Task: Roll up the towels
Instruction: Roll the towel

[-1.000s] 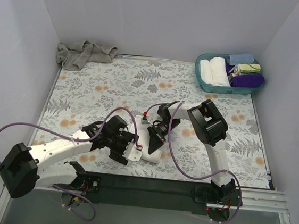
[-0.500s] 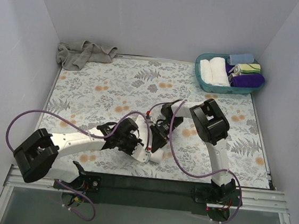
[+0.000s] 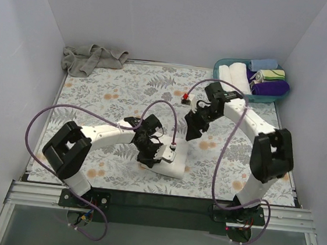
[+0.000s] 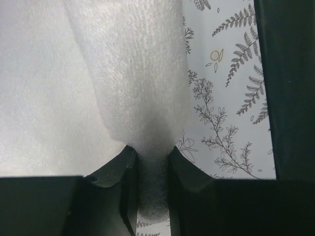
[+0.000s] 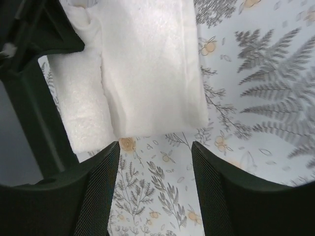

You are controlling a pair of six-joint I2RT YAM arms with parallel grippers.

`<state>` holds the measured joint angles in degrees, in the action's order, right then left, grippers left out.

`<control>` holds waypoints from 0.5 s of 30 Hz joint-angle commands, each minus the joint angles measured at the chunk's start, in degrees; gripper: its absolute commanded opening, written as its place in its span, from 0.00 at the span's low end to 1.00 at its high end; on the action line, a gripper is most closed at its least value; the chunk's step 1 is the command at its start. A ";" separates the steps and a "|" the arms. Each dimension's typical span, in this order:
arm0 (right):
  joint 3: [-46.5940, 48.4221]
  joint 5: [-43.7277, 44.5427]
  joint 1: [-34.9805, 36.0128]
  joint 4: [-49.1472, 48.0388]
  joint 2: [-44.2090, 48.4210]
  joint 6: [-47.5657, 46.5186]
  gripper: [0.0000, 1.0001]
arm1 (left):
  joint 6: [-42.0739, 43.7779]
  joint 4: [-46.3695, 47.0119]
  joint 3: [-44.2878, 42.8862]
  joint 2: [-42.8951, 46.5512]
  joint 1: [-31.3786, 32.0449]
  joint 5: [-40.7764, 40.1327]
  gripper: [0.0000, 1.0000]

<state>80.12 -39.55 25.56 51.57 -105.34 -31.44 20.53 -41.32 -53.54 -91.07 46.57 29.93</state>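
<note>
The white towel [image 3: 174, 166] lies folded and partly rolled on the floral table near the front middle. My left gripper [image 3: 158, 154] sits at its left end, shut on a fold of it; in the left wrist view that gripper [image 4: 151, 156] pinches the white towel [image 4: 128, 73] tightly between both jaws. My right gripper [image 3: 191, 131] hangs open above the table, behind and to the right of the towel, holding nothing. Its wrist view shows the right gripper [image 5: 154, 152] over bare cloth with the white towel [image 5: 147, 64] ahead. A grey-beige towel [image 3: 91, 58] lies crumpled at the back left corner.
A teal basket [image 3: 232, 96] at the back right holds several rolled towels in white, blue, green and purple. White walls close in the table on three sides. The left arm [image 5: 34, 98] shows dark beside the towel in the right wrist view.
My right gripper let go of the white towel, opened and drew back up to the right. My left gripper slid right along the towel and closed on its fold.
</note>
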 commanded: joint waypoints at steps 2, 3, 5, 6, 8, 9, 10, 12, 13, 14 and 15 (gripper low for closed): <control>-6.62 6.41 -0.07 -3.93 15.47 -3.63 0.56 | -1.39 -16.84 -4.09 -13.15 -5.59 12.42 0.00; -8.03 6.50 -0.07 -4.37 17.26 -3.71 0.55 | -0.85 -18.08 -5.60 -15.52 -6.74 14.34 0.00; -10.06 6.85 0.54 -5.69 21.38 -3.72 0.55 | 0.99 -22.37 -11.02 -23.08 -9.72 15.68 0.00; -12.50 7.20 1.06 -6.13 22.62 -3.72 0.54 | 1.26 -23.62 -12.80 -25.71 -10.44 16.12 0.00; -15.33 9.13 2.99 -8.50 25.78 -3.72 0.54 | 1.88 -26.44 -17.97 -31.07 -12.45 16.91 0.00; -17.52 9.84 3.87 -9.29 26.67 -3.54 0.54 | 2.31 -27.23 -19.92 -32.67 -13.07 17.00 0.00; -18.76 11.84 6.23 -11.30 27.46 -2.84 0.54 | 2.49 -28.45 -21.50 -33.99 -14.04 16.74 0.00; -20.87 14.31 8.79 -13.76 28.96 -2.31 0.55 | 3.10 -30.12 -26.32 -38.21 -14.92 16.91 0.00; -21.23 16.24 9.76 -14.47 28.88 -2.05 0.55 | 3.37 -31.53 -27.66 -39.53 -15.27 17.35 0.01; -21.49 16.96 11.08 -15.26 28.44 -1.87 0.56 | 3.89 -32.24 -28.98 -40.58 -15.97 17.61 0.01; -21.84 17.83 11.87 -16.23 28.00 -1.78 0.56 | 4.25 -32.68 -30.64 -42.16 -16.24 17.70 0.02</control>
<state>58.74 -26.57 34.98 41.45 -78.17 -33.80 20.05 -75.72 -82.65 -127.13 30.61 57.63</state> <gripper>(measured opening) 0.557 0.194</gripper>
